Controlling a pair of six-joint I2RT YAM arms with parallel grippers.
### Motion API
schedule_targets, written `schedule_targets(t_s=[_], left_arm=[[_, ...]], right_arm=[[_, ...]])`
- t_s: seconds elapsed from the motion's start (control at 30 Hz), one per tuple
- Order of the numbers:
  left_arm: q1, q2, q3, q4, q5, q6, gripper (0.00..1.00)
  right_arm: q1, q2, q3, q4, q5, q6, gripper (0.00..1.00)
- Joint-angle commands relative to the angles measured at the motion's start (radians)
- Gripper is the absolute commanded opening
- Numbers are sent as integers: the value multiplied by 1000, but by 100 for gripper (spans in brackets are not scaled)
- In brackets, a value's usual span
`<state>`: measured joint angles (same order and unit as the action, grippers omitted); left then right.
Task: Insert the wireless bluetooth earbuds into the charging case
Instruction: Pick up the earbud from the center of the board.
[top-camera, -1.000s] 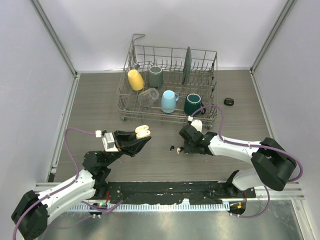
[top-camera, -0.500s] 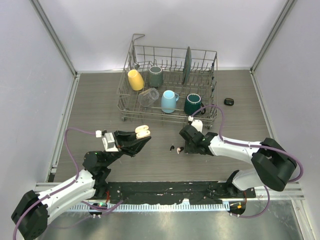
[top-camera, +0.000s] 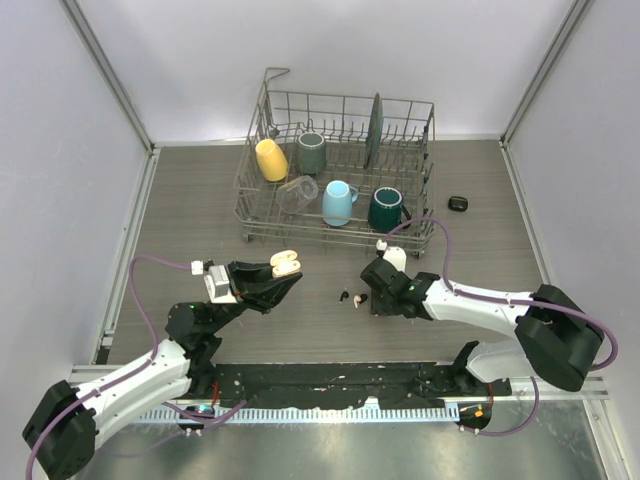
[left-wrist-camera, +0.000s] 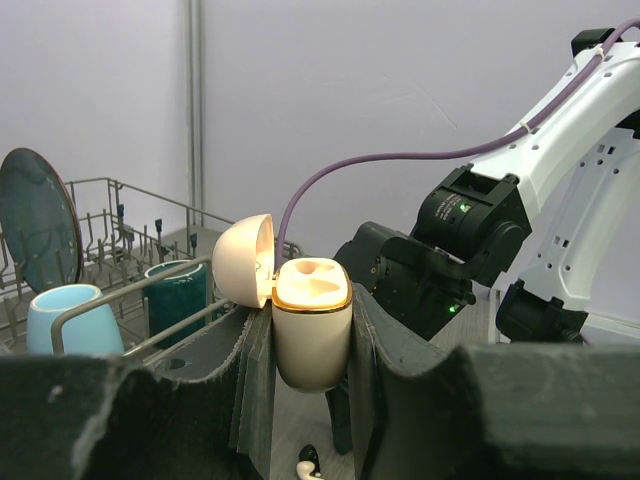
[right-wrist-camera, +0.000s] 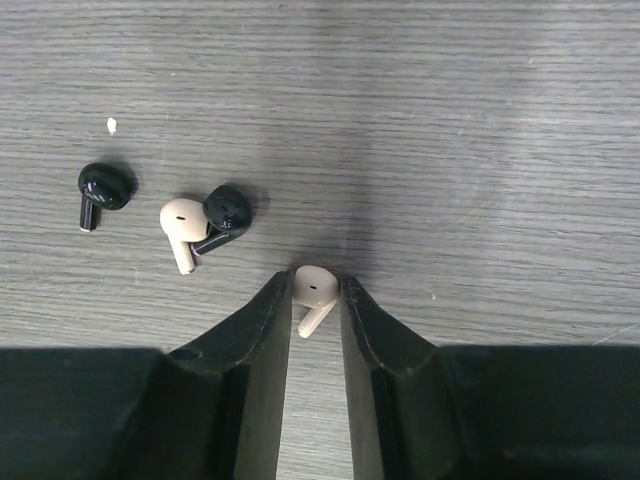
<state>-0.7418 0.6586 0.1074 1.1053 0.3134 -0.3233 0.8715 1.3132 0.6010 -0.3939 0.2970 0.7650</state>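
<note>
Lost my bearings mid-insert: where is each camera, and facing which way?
Top external: above and behind, looking down on the table; left arm, right arm show.
Left wrist: looks forward along left jaws, shut on the open charging case.
Right wrist: looks down at the table; right jaws pinch a cream earbud.
Shared: top and left wrist show the charging case.

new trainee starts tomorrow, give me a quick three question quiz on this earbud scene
1. True or false: the charging case in the left gripper has its lid shut.
2. How many earbuds lie loose, outside the right gripper? A one, B three, C five.
3. Fill in the colour: the right gripper pinches a ____ earbud.
Key: 1 false; 2 B; 3 cream.
</note>
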Motion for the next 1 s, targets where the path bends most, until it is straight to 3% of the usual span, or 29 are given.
schedule_targets(t_s=[0.0,0.27,0.7,0.83,0.97], left_arm=[[-4,-10,-3,34,-17,30,0],[-4,-7,-2,33,-22,32,0],[-2,-16,-3,24,-23,35,0],[-4,-11,0,24,-22,33,0],[-4,-10,2,24,-19,35,0]], right_arm=[[15,12,-12,-23,-13,23,33],[15,55,32,-48,13,40,39],[15,69,36,-68,17,42,33],[15,69,34,-68,16,39,30],[15,61,40,-68,17,33,19]])
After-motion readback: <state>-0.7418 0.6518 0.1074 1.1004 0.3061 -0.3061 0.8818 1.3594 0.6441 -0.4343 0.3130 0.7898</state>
